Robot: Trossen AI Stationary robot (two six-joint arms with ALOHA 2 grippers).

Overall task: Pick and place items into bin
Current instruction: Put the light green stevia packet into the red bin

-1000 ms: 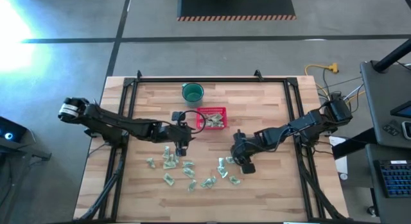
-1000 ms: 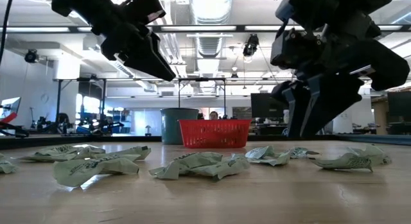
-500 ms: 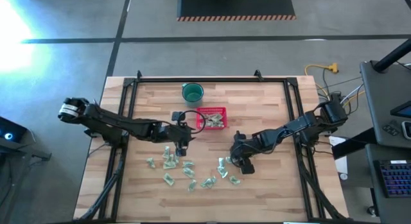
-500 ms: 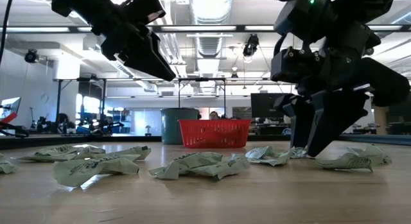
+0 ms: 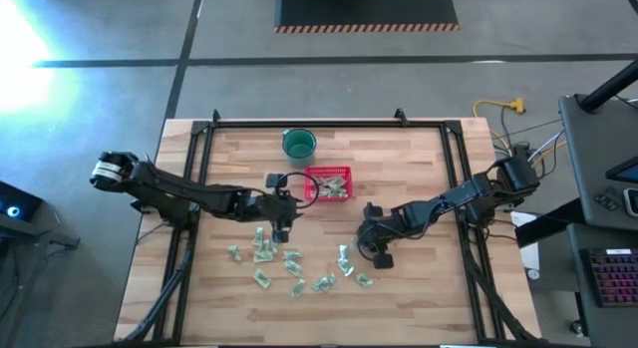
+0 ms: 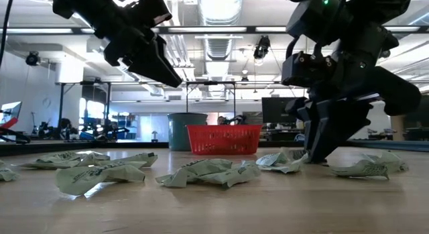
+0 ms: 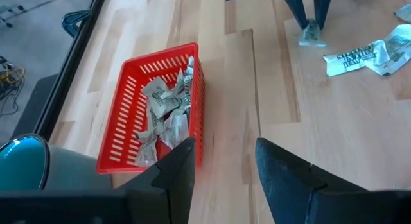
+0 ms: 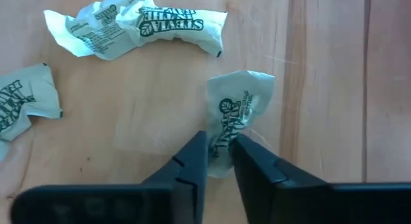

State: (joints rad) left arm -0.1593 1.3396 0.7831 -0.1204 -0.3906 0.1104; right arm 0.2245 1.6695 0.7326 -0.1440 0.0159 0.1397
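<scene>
Now we see the right gripper (image 5: 367,247) low on the table, at the right side of the scattered packets, and its two fingers (image 8: 192,161) are almost closed on the edge of one crinkled green-and-white packet (image 8: 236,116) that lies flat on the wood. In the low view the tips of this gripper (image 6: 315,153) come down to the table surface, just beside a packet there. The left gripper (image 5: 280,226) is held above the table, just left of and a little nearer than the red basket (image 5: 329,184), and in the low view it hangs high with nothing under it (image 6: 167,72). In its wrist view the left fingers (image 7: 178,169) stand apart with a gap between them and they hold nothing. The red basket (image 7: 126,128) is on the far middle part of the table and several packets (image 7: 168,108) already lie inside it. Just beyond it, to the far left, stands the round dark green cup (image 5: 298,143). The other packets (image 5: 290,263) are spread on the near half of the table, between the two grippers and a little nearer than them; another long packet (image 8: 138,25) lies close to the one that the right gripper pinches. The wooden table (image 5: 419,298) carries all of this.
</scene>
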